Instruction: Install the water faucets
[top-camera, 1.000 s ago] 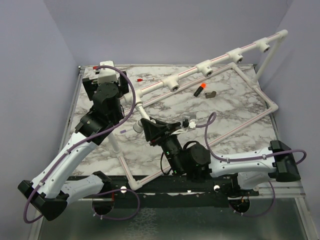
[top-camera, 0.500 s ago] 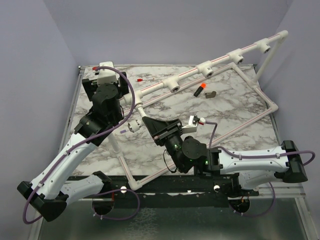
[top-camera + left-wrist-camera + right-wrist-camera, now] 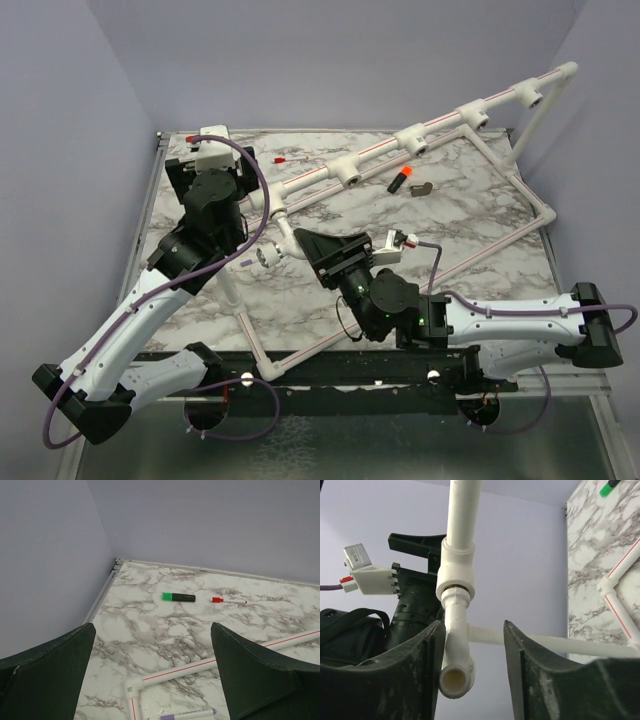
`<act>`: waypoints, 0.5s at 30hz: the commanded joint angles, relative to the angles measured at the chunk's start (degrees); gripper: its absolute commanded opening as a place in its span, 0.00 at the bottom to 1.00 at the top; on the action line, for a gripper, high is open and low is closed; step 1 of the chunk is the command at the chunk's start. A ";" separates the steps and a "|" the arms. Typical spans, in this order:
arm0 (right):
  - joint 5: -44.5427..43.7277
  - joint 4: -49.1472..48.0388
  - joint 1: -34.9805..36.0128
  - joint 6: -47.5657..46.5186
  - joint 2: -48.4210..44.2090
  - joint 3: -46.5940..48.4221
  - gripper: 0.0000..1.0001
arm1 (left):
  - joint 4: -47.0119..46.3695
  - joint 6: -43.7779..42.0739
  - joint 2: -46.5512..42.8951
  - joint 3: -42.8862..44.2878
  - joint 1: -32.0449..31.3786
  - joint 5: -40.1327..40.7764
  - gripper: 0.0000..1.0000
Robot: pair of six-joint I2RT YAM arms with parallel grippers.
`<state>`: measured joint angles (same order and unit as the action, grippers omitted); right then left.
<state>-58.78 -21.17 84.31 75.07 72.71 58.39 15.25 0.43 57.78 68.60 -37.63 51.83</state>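
Above the marble table (image 3: 470, 215), the right claw (image 3: 472, 625) was opening around a white faucet fitted in the pipe socket (image 3: 455, 677), letting it go, while the left claw (image 3: 152, 630) gaped empty and a small grey-brown item lay loose well behind the right claw, beside a black stick (image 3: 400, 181).

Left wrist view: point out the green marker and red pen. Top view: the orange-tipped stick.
green marker (image 3: 178, 597), left wrist view, mid-barrel
red pen (image 3: 229, 600), left wrist view, white barrel
orange-tipped stick (image 3: 401, 179), top view, mid-length
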 commanded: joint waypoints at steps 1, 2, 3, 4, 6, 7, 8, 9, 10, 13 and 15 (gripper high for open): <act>-2.49 1.18 -0.58 -4.99 -2.81 -2.67 0.56 | 5.86 -0.63 -0.45 -1.37 -0.52 -1.56 0.99; -2.41 0.68 -0.63 -6.03 -3.36 -3.16 0.58 | 5.93 -0.64 -0.39 -1.29 -0.60 -1.52 0.99; -2.06 -0.11 -0.62 -7.12 -3.97 -3.60 0.60 | 5.89 -0.67 -0.32 -1.28 -0.60 -1.44 0.99; -1.89 -0.96 -0.57 -9.48 -4.54 -4.09 0.61 | 5.86 -0.69 -0.29 -1.27 -0.58 -1.41 0.99; -1.67 -2.14 -0.64 -12.62 -6.17 -5.08 0.63 | 5.85 -0.69 -0.06 -1.28 -0.55 -1.31 0.99; -1.35 -3.49 -0.64 -15.49 -6.84 -5.81 0.63 | 5.85 -0.68 0.05 -1.32 -0.53 -1.30 0.99; -1.18 -5.22 -0.63 -19.39 -7.43 -6.46 0.63 | 5.85 -0.69 0.09 -1.28 -0.56 -1.26 0.99; -1.16 -5.91 -0.57 -22.02 -8.05 -6.90 0.64 | 5.85 -0.69 0.06 -1.35 -0.60 -1.23 0.99; -1.08 -6.21 -0.61 -24.33 -8.77 -7.34 0.64 | 5.85 -0.67 0.06 -1.43 -0.59 -1.23 0.99; 0.47 -7.30 -0.63 -35.56 -10.97 -7.22 0.63 | 5.85 -0.71 -0.02 -1.48 -0.56 -1.16 0.99; 2.24 -6.46 -0.64 -43.30 -11.95 -6.02 0.62 | 5.89 -0.86 0.06 -1.35 -0.52 -0.96 0.99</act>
<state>-58.63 -25.50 83.92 49.98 63.18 51.46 15.35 0.40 57.76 68.60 -37.63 51.86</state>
